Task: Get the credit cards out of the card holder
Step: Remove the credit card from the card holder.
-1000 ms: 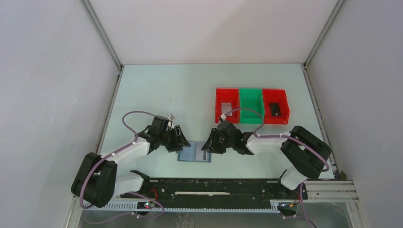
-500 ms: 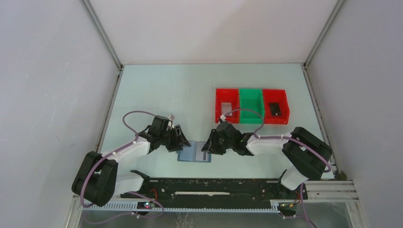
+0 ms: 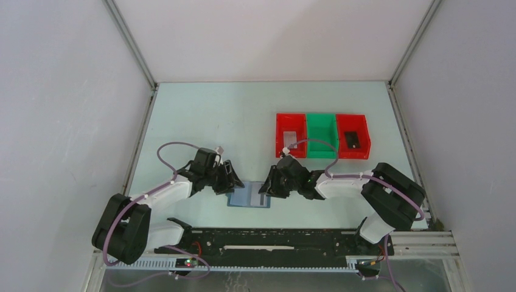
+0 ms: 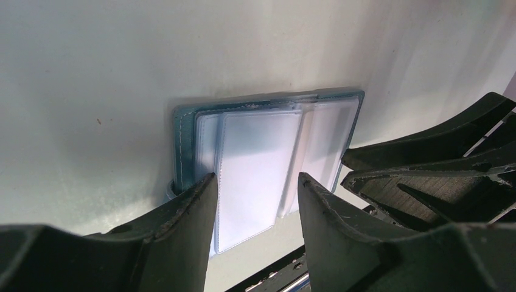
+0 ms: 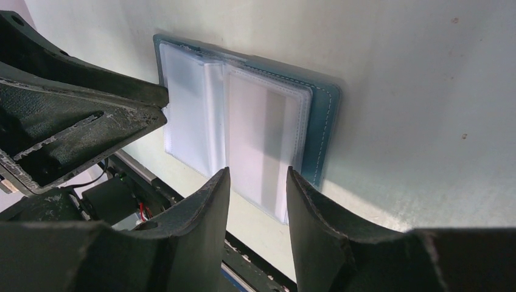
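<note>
Two grippers hang low over the pale table (image 3: 201,115). The left gripper (image 3: 235,184), fingers spread apart, sits at the left edge of the card holder (image 3: 248,198), which lies open and flat near the table's front, its clear sleeves (image 4: 255,170) facing up. The right gripper (image 3: 264,187), likewise parted, sits at the holder's right edge. Farther right and back, three bins stand in a row: a red bin (image 3: 279,131) holding a grey card (image 3: 291,137), a green bin (image 3: 321,121), and a second red bin (image 3: 365,137) holding a black card (image 3: 352,139).
</note>
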Robot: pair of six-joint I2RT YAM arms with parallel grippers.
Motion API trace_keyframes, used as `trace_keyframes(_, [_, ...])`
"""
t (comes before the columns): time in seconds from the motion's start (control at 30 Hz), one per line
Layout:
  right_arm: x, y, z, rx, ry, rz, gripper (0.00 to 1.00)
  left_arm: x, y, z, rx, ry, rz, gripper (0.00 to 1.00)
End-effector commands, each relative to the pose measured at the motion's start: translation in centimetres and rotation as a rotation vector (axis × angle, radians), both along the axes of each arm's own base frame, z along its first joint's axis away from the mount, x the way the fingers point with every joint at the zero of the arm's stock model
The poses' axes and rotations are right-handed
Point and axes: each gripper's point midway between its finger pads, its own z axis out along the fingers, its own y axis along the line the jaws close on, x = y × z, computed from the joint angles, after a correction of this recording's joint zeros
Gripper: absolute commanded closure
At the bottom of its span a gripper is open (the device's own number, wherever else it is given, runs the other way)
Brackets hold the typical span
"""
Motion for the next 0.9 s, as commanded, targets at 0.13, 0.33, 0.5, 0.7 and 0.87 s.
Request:
trace_keyframes(0.13, [-0.4,0.7,-0.3,0.012,0.002,0.019,0.52,-0.2,0.2,-0.6,0.020,0.003,-0.006,0.43])
trace_keyframes(0.33, [-0.6,1.4,-0.3,0.046,0.017,0.039,0.51,-0.2,0.2,-0.6,0.020,0.006,-0.006,0.43])
trace_keyframes(0.5, [-0.7,2.3,0.2,0.097,0.026,0.058,0.52,-0.2,0.2,-0.6,0.019,0.007,-0.008,0.43])
trace_keyframes(0.7, [-0.6,2.9,1.0,0.135,0.007,0.074,0.51,-0.2,0.2,-0.6,0.017,0.007,-0.008,0.43])
trace_keyframes(0.87, [-0.4,3.4,1.4,0.152,0.004,0.086,0.52,-0.3,0.1,-0.6,0.016,0.007,-0.009,0.43])
